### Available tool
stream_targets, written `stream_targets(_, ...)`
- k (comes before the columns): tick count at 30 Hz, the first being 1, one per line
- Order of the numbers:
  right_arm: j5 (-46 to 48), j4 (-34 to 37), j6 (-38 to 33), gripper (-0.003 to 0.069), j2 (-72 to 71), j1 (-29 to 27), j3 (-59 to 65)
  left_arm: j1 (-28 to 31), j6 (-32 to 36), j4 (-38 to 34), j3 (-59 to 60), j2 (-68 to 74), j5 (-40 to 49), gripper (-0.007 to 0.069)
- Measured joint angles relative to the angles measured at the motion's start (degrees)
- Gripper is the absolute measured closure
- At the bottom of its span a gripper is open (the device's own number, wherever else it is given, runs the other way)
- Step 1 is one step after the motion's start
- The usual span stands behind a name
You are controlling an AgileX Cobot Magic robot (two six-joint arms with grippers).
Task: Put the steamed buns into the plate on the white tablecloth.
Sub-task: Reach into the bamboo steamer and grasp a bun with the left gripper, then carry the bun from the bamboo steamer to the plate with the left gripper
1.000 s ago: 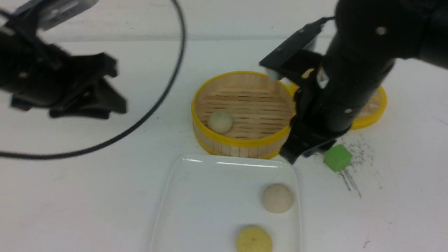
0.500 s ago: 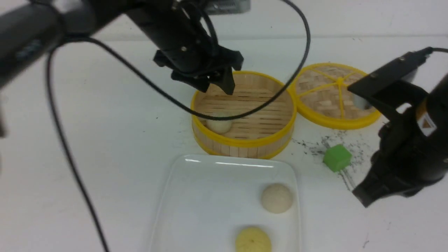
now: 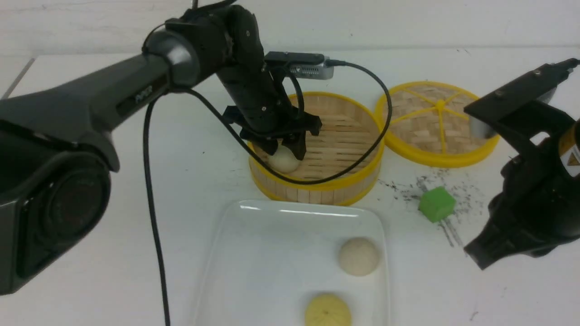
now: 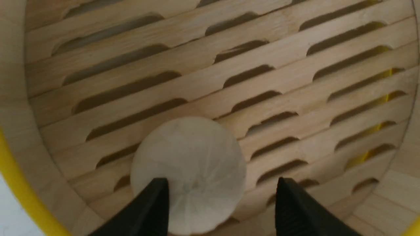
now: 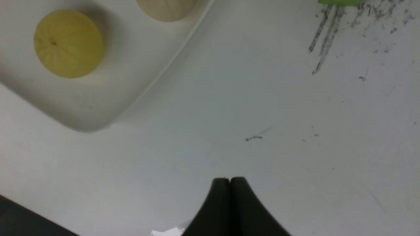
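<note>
**Change of state.** Within the last second the left hand (image 3: pixel 286 151) has travelled in from far out on its own side and dropped into the steamer basket (image 3: pixel 317 185). Over the same interval the right hand (image 3: pixel 476 256) has backed away from the basket edge. It now hangs over bare worktop (image 5: pixel 295 131), with the green cube (image 3: pixel 436 204) beyond its tips.

**Left hand.** Fingers are spread about three-quarters wide and hold nothing. The third bun (image 3: pixel 283 162) lies directly beneath the tips. In the left wrist view the third bun (image 4: pixel 187 167) is off-centre in the gap. One finger (image 4: pixel 157 200) overlaps its pleated top, while the other stands clear over the slats.

**Right hand.** The right hand (image 5: pixel 230 180) is fully closed, tip against tip, and empty.

**Task status.** The off-white bun (image 3: pixel 359 256) and the yellow bun (image 3: pixel 327 311) already rest in the plate (image 3: pixel 272 253), which lies on the near side of the left hand. Only the third bun remains.

**Assessment.** The current step is the final pick. Closing from this offset would probably nudge the bun sideways, so centring the hand first appears advisable.
</note>
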Motion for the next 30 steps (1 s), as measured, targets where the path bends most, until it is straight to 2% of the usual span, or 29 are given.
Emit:
stream_targets(4,-0.3,0.1,0.0,0.0668,0.0,0.0,0.1,0.0,0.0,0.0,-0.1,1.0,-1.5,0.0241)
stream_targets(8,-0.9,0.2,0.0,0.0666,0.0,0.0,0.2,0.0,0.0,0.1,-0.3,1.8,-2.4,0.0433)
stream_targets(9,-0.9,0.2,0.0,0.0666,0.0,0.0,0.2,0.0,0.0,0.1,-0.3,1.8,-2.4,0.0433)
stream_targets(10,-1.0,0.3,0.0,0.0667,0.0,0.0,0.2,0.0,0.0,0.4,-0.4,1.8,-2.4,0.0516)
stream_targets(11,-1.1,0.3,0.0,0.0667,0.0,0.0,0.2,0.0,0.0,0.5,-0.4,1.8,-2.4,0.0566)
stream_targets(12,-1.1,0.3,0.0,0.0667,0.0,0.0,0.2,0.0,0.0,0.5,-0.4,1.8,-2.2,0.0584)
stream_targets(20,-1.1,0.4,0.0,0.0665,0.0,0.0,0.2,0.0,0.0,0.0,-0.4,0.0,2.0,0.0602)
stream_targets(30,-1.1,0.9,0.0,0.0664,0.0,0.0,0.2,0.0,0.0,0.4,-0.3,-13.4,6.2,0.0602)
